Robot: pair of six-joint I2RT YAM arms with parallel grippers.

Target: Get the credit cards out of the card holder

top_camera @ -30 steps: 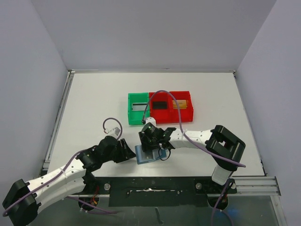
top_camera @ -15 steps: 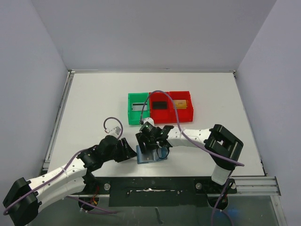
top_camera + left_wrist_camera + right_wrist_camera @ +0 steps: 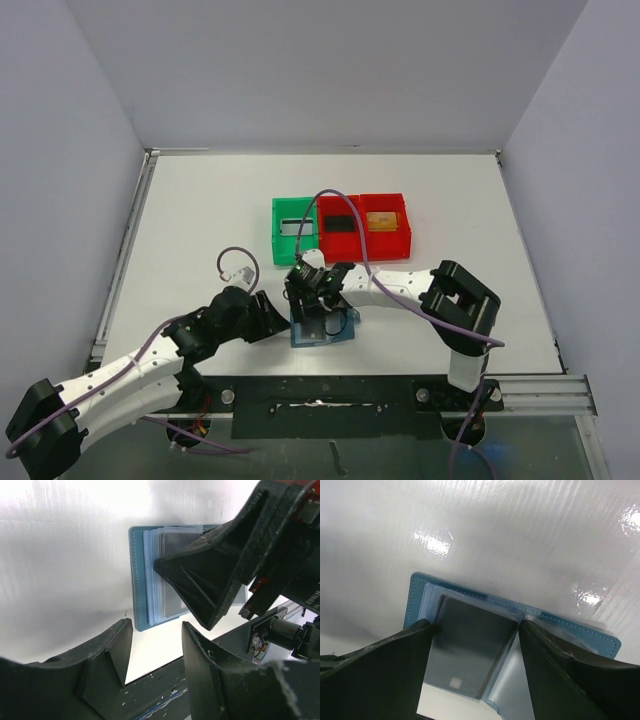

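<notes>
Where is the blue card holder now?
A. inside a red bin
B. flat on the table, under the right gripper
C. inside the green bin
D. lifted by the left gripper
B: the card holder lies flat on the table with the right gripper above it.

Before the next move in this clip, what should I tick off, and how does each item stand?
1. Light-blue bifold card holder lies open and flat on the white table: ok.
2. Dark grey credit card is exposed on top of the holder's sleeves: ok.
3. Right gripper sits astride that card, one jaw by each side edge: ok.
4. Card is actually clamped: cannot tell; the jaws stand wide.
5. Left gripper is bracing the holder: not ok; it is open, with nothing between its jaws.
</notes>
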